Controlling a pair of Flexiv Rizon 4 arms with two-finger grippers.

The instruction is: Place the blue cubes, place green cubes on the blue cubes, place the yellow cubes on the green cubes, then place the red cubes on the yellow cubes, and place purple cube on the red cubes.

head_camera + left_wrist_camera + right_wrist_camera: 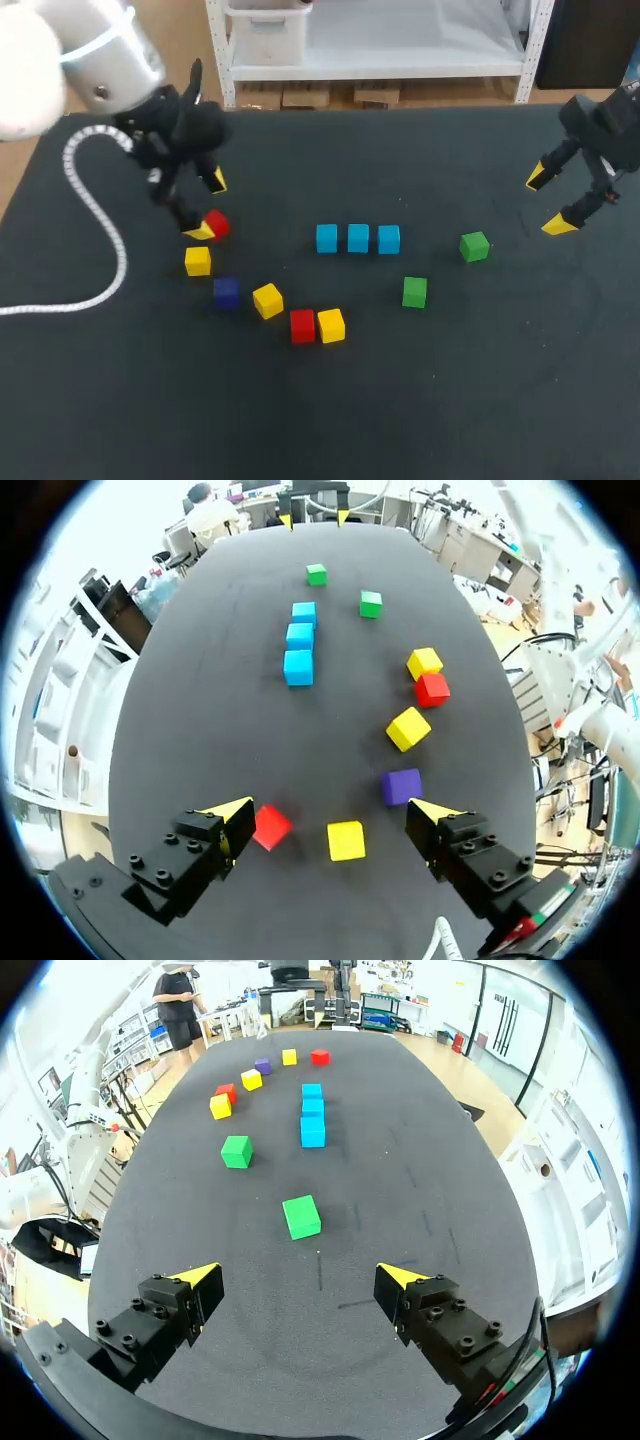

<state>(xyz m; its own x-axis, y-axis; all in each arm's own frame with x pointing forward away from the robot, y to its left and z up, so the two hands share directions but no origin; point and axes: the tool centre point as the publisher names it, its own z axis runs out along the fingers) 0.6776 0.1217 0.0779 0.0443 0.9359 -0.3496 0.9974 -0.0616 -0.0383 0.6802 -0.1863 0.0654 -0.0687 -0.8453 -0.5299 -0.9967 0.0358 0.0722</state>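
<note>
1. Table (450, 400): I see a dark, matt top filling most of the head view. A few faint pale marks show on it ahead of the right gripper.
2. White cable (100, 230): ribbed, it loops from my left arm down over the left side of the frame and lies on the table.
3. Left gripper (208, 206): upper left of the frame, fingers spread wide, nothing held. One yellow tip is just beside the upper red cube (217, 222).
4. Right gripper (548, 202): upper right of the frame, fingers spread wide, nothing held, over bare table.
5. Blue cubes (358, 238): three in a level row at the frame's centre, close side by side.
6. Upper green cube (474, 246): right of the blue row, near it.
7. Lower green cube (414, 292): below the row's right end.
8. Left yellow cube (198, 261): just below the upper red cube. In the left wrist view it lies between the open fingers.
9. Purple cube (226, 292): between the left yellow cube and the middle yellow cube (267, 300), which sits turned at an angle.
10. Lower red cube (302, 325): lower centre, touching the right yellow cube (331, 325) on its right.
11. Every cube rests singly on the table.
</note>
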